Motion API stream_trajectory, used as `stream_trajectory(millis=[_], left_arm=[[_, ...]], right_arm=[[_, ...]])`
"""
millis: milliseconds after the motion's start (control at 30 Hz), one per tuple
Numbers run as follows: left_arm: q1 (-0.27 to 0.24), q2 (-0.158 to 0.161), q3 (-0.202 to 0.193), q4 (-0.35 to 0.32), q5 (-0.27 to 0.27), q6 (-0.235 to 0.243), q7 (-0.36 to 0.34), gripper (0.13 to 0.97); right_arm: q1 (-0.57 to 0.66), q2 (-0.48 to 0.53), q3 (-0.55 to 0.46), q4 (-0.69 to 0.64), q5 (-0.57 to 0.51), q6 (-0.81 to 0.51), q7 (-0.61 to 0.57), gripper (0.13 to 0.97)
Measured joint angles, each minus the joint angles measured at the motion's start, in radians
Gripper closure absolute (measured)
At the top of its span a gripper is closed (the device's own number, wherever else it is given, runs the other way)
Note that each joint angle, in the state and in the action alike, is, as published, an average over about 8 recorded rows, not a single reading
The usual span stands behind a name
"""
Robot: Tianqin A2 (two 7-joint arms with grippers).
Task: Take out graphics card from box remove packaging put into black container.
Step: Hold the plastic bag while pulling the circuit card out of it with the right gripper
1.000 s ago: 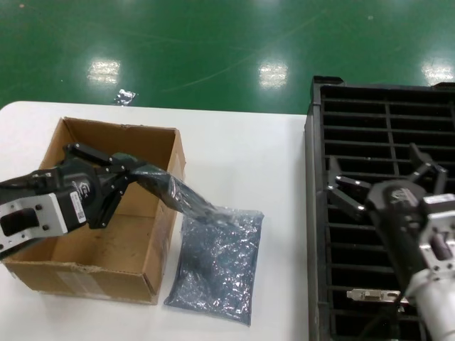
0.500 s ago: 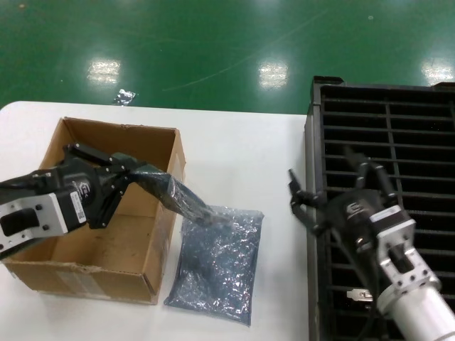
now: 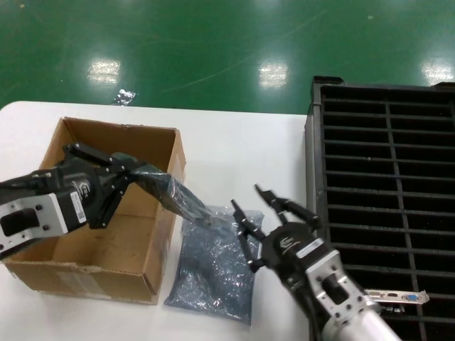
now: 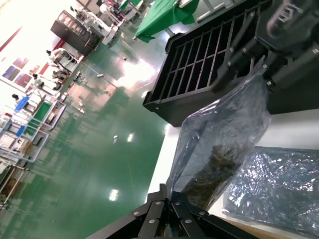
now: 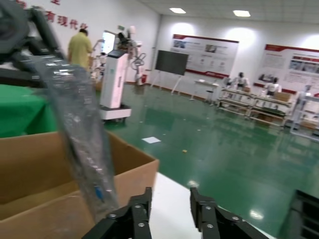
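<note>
Left pincer (image 3: 117, 172) is clamped on the top edge of a grey anti-static bag (image 3: 170, 193), holding it up over the right side of the cardboard box (image 3: 106, 268) so that it slopes down toward the desk (image 3: 242, 153); a blue port shows through the film in the right wrist view, so you can judge that a graphics card is still inside it. Your right pincer (image 3: 266, 224) has its fingers spread apart and empty, hovering just beside the lower end of that bag and over a second, flat bag (image 3: 213, 273) lying on the desk next to the box. One bare graphics card (image 3: 394, 296) already sits in a near slot of the black container (image 3: 387, 177), its silver bracket with the blue port showing. So you have one card done and an emptied bag discarded; the held card is out of the box but still needs unwrapping and slotting. No brand or label is legible on the task things; the wall signs behind are too small to read.
</note>
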Motion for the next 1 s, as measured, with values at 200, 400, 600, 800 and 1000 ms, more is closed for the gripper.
stream_trajectory(millis=[200,400,600,800,1000], left_arm=[[0.0,0.0,0.0,0.0,0.0,0.0,0.0,0.958],[0.0,0.0,0.0,0.0,0.0,0.0,0.0,0.958],[0.0,0.0,0.0,0.0,0.0,0.0,0.0,0.958],[0.0,0.0,0.0,0.0,0.0,0.0,0.0,0.958],[0.0,0.0,0.0,0.0,0.0,0.0,0.0,0.958]], right_arm=[[0.012,0.02,-0.065,0.021,0.057,0.041,-0.052,0.775],[0.0,0.082,-0.103,0.085,0.131,0.1,-0.109,0.867],[0.0,0.15,-0.154,0.157,0.214,0.137,-0.158,0.927],[0.025,0.162,-0.201,0.178,0.254,0.127,-0.178,0.953],[0.053,0.146,-0.217,0.161,0.251,0.099,-0.179,0.962]])
